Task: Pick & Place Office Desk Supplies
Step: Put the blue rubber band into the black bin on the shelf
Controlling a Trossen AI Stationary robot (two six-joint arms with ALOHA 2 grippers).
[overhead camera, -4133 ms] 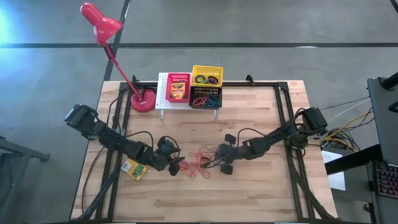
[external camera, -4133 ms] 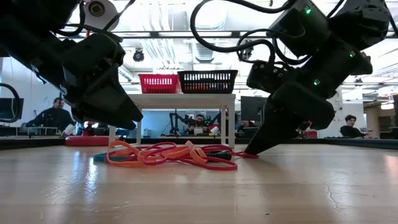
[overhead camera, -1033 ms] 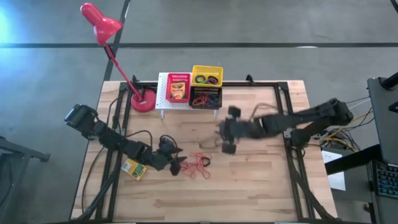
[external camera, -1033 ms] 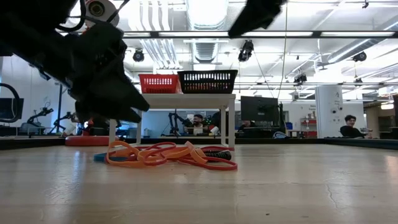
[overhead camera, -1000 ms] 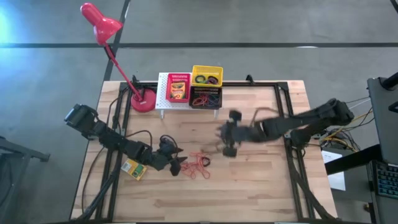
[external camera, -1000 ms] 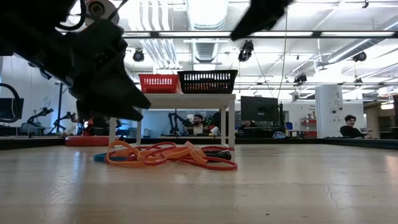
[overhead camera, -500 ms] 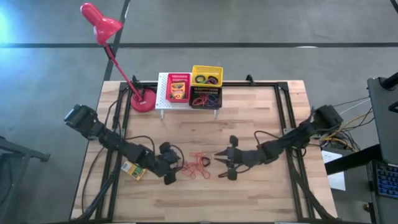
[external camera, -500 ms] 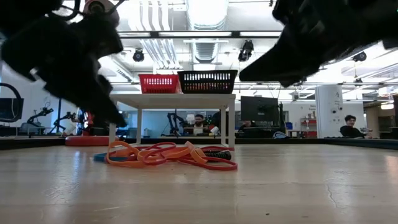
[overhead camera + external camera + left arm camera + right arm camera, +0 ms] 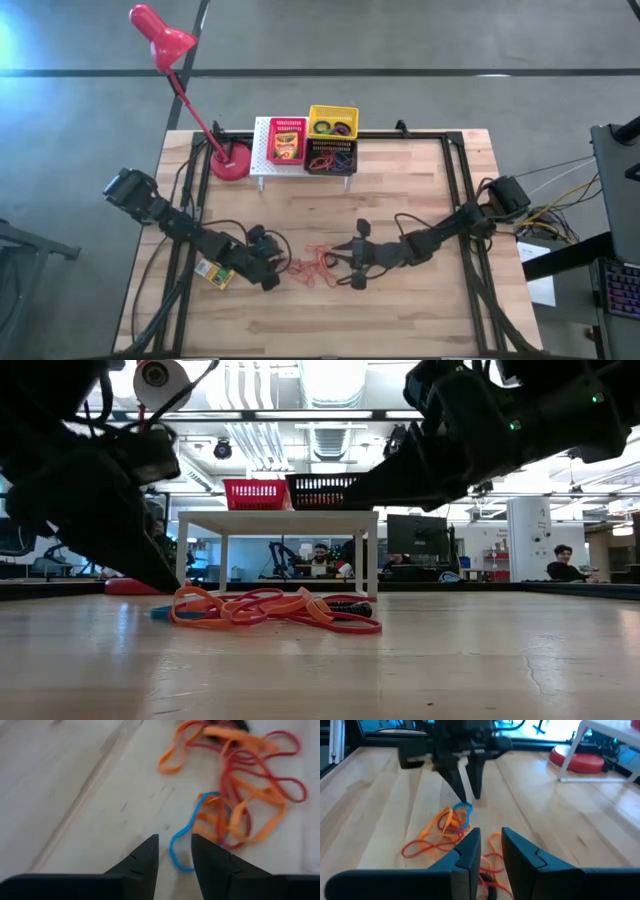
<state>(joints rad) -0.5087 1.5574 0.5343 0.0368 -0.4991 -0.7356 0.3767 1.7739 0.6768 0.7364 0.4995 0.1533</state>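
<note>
A wooden table (image 9: 400, 310) carries the scene, with a red desk lamp (image 9: 160, 38) and a white perforated rack (image 9: 262, 150) at its far edge, well beyond both grippers. On the rack stand a red basket (image 9: 287, 141) holding a yellow-and-green box, a yellow basket (image 9: 332, 122) with coloured rings and a black basket (image 9: 331, 157).

The two dark arms now face each other low over the table's middle, the tangle of orange-red rubber bands (image 9: 312, 266) between them. A second ago the right arm was up high toward the rack; it has since swung down and in, and the right gripper (image 9: 487, 851) now hovers well above the near side of the pile, fingers a narrow gap apart and holding nothing.

The left gripper (image 9: 174, 855) has dropped from above the pile to its outer edge, its fingers drawn closer than they were but with a gap between them. A thin blue band (image 9: 186, 836) loops at the fringe of the tangle, its lower end lying right between those fingertips, not visibly pinched. A second yellow-and-green box (image 9: 213, 271) lies beside the left arm, behind its gripper.

By the look of it, both arms are lining up a fresh pick from the pile; no band has left the table yet.
</note>
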